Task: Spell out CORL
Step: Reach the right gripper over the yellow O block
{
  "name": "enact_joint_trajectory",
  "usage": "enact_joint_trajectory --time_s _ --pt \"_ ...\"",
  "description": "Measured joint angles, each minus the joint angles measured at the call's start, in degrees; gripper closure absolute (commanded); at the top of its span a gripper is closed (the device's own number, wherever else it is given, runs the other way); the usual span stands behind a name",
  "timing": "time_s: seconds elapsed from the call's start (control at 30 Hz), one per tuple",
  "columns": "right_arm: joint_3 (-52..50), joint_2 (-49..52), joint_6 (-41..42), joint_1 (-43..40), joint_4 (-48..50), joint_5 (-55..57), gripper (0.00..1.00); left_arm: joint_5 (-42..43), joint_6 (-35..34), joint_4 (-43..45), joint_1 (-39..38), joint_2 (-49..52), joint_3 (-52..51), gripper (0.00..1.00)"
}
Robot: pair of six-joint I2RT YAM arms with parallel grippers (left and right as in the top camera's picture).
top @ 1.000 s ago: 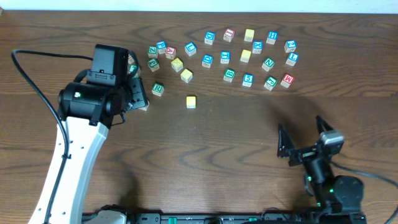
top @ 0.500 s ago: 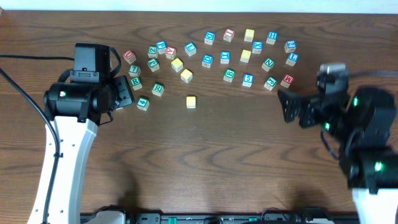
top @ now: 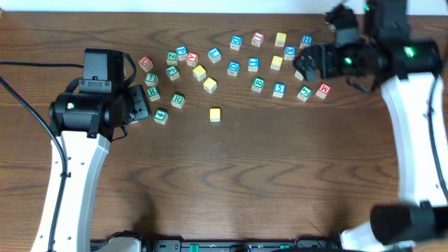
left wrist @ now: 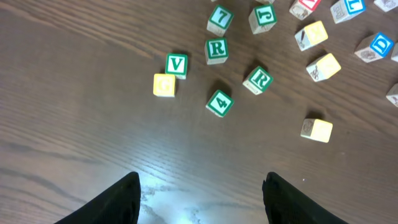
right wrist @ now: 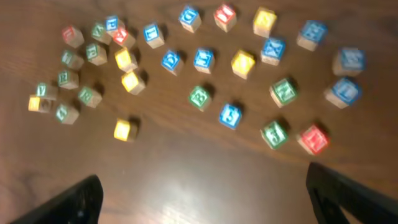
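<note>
Left gripper hangs with jaws apart and nothing between them, over bare table. The green R sits just ahead and a touch right, turned diagonal to my jaws. The yellow cube lies alone, further right. My right gripper, spread wide and empty, hovers above the cluster across the table, so I judge left the nearer arm for that R.

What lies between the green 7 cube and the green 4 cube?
A green R cube, nearer the 7 cube than the 4 cube; the left wrist view shows it best.
</note>
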Motion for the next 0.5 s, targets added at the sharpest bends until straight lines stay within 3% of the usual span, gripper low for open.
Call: enact_joint_trajectory --time_s 0.1,0.23,0.5 --pt "14.16 10.67 -0.5 1.05 -8.46 0.59 0.01 0.0 0.0 -0.04 0.0 0.0 0.0 0.37" --pt "26.88 21.42 -0.96 1.14 -12.09 0.76 0.01 0.0 0.0 -0.04 0.0 0.0 0.0 0.37" --pt "29.92 31.47 -3.02 1.14 -8.76 1.44 0.01 0.0 0.0 -0.42 0.0 0.02 0.0 0.37"
